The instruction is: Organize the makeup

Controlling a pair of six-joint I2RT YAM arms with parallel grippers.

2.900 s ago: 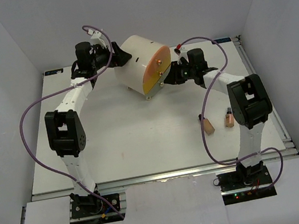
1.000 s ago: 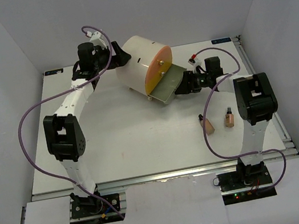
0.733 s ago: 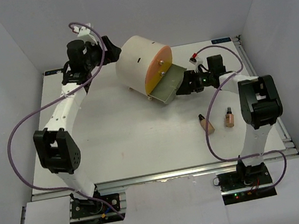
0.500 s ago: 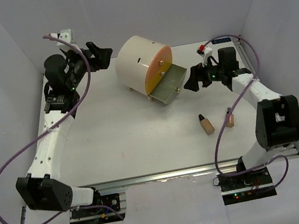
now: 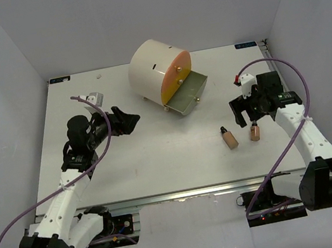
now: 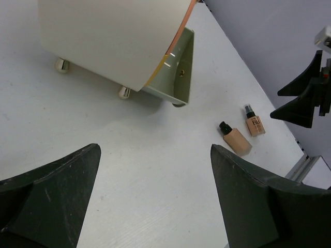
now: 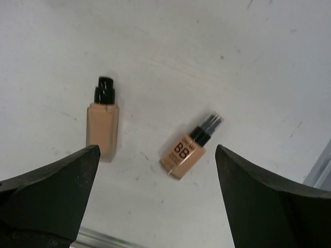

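Of the makeup, two tan-filled bottles with black caps lie on the table's right side: a square one [image 5: 228, 138] [image 7: 102, 126] and a round one marked BB [image 5: 254, 131] [image 7: 186, 150]. My right gripper [image 5: 242, 117] [image 7: 155, 150] hovers open just above them, and the BB bottle lies below the gap between its fingers. My left gripper [image 5: 132, 120] [image 6: 155, 150] is open and empty over the table's left middle, pointing towards the box. In the left wrist view the bottles [image 6: 234, 139] [image 6: 254, 122] lie far ahead.
The big cream cylindrical box [image 5: 157, 71] [image 6: 114, 41] with orange-yellow fronts stands at the back centre. Its lower drawer [image 5: 188, 94] [image 6: 182, 67] is pulled out towards the right. The table's metal front rail [image 5: 178, 194] runs below the bottles.
Both arms have drawn back from the box. The left moved from beside it to the left middle. The right let go of the opened drawer, opened and moved over the bottles.
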